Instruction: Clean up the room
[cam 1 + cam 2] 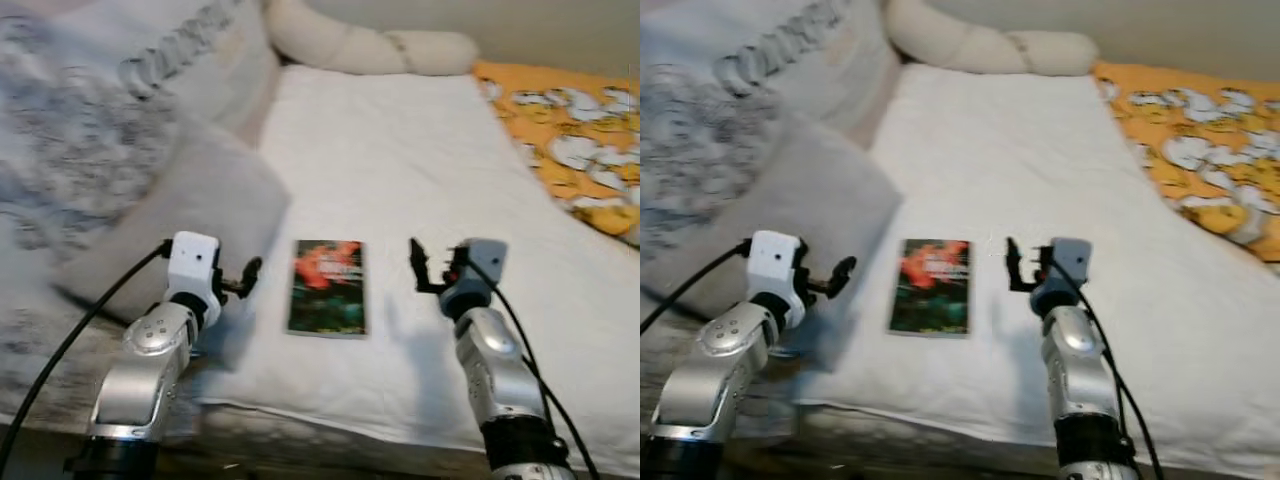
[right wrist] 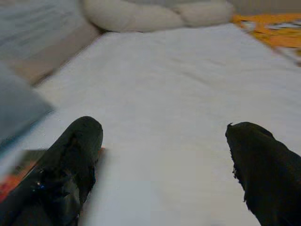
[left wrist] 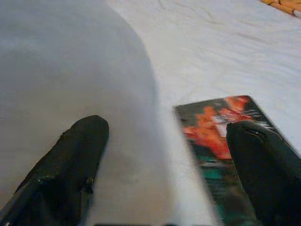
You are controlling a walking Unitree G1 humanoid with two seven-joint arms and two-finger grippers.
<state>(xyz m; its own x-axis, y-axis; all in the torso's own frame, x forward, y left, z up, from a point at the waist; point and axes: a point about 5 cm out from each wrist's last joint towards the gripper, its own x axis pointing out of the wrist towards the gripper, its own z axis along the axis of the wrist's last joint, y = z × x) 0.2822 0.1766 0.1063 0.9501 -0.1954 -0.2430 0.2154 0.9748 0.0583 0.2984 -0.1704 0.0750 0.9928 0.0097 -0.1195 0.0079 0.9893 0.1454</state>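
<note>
A book [image 1: 327,287] with a red-flower cover lies flat on the white bed sheet [image 1: 400,160], near the bed's front edge. My left gripper [image 1: 245,275] hovers just left of the book, beside the grey pillow, open with nothing between its fingers. In the left wrist view the book [image 3: 211,136] lies by one black finger [image 3: 263,165]. My right gripper [image 1: 425,265] hangs a little right of the book, also open and holding nothing. In the right wrist view its fingers [image 2: 70,160] are spread wide over bare sheet.
A grey pillow [image 1: 190,210] lies left of the book, with patterned bedding [image 1: 80,130] behind it. A cream bolster [image 1: 370,45] sits at the head of the bed. An orange patterned blanket [image 1: 580,140] covers the far right. The bed's front edge [image 1: 330,430] runs below my arms.
</note>
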